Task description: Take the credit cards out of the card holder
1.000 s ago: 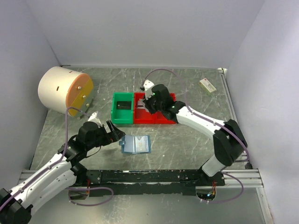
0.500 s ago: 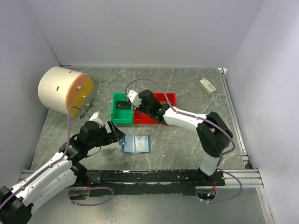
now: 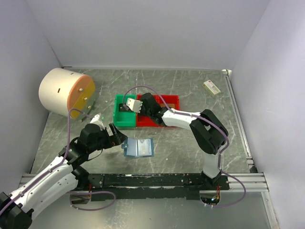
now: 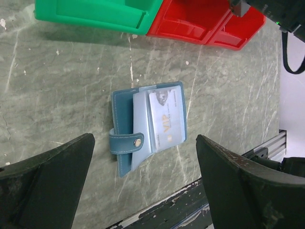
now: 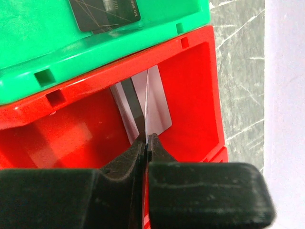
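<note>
The blue card holder (image 3: 138, 148) lies open on the table; in the left wrist view (image 4: 125, 102) a pale credit card marked VIP (image 4: 166, 119) sits in its clear sleeve. My left gripper (image 3: 117, 136) is open and empty just left of the holder, its jaws wide apart over it (image 4: 144, 139). My right gripper (image 3: 144, 110) is shut on a thin credit card (image 5: 157, 102), held edge-on above a grey one with a dark stripe that lies inside the red bin (image 5: 190, 81). A dark credit card (image 5: 105, 12) lies in the green bin (image 5: 38, 43).
The green bin (image 3: 117, 114) and the red bin (image 3: 172, 99) stand side by side at mid table. A cream cylinder with an orange face (image 3: 64, 90) lies at the back left. A small cream box (image 3: 211, 87) sits at the back right. A black rail (image 3: 152, 180) runs along the near edge.
My right gripper has swung left along the red bin towards the green bin and dipped into the red bin. The left arm and the card holder have not moved.
</note>
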Tool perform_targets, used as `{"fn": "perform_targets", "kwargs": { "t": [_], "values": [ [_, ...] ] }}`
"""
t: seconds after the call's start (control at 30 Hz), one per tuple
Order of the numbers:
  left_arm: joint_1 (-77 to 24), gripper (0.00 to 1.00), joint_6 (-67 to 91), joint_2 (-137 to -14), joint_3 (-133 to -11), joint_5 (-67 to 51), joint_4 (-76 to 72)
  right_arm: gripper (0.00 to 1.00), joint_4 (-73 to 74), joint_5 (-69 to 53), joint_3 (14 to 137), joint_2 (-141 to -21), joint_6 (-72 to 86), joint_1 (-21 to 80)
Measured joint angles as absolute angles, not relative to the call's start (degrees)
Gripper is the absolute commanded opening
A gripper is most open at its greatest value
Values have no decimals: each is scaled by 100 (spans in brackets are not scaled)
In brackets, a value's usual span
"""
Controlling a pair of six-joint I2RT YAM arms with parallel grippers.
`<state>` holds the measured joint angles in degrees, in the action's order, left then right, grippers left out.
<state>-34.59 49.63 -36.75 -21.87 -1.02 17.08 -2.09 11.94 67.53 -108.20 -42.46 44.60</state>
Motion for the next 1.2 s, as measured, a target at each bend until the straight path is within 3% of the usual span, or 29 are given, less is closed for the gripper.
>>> {"fn": "perform_targets", "kwargs": {
  "t": [0.73, 0.83, 0.97, 1.2],
  "values": [
    [-3459, 100, 4840, -3778, -2493, 102, 1957, 4, -292, 1249, 7393, -11598, -4729, 4222],
    [-3459, 100, 4810, -3826, -2556, 115, 1966, 8, -283, 1308, 7426, -11725, -4751, 4222],
    [-3459, 100, 4770, -3844, -2585, 128, 1973, 33, -196, 1343, 7478, -11749, -4762, 4213],
    [-3459, 100, 4718, -3844, -2589, 134, 1984, 36, -5, 1315, 7496, -11745, -4681, 4176]
  ]
}}
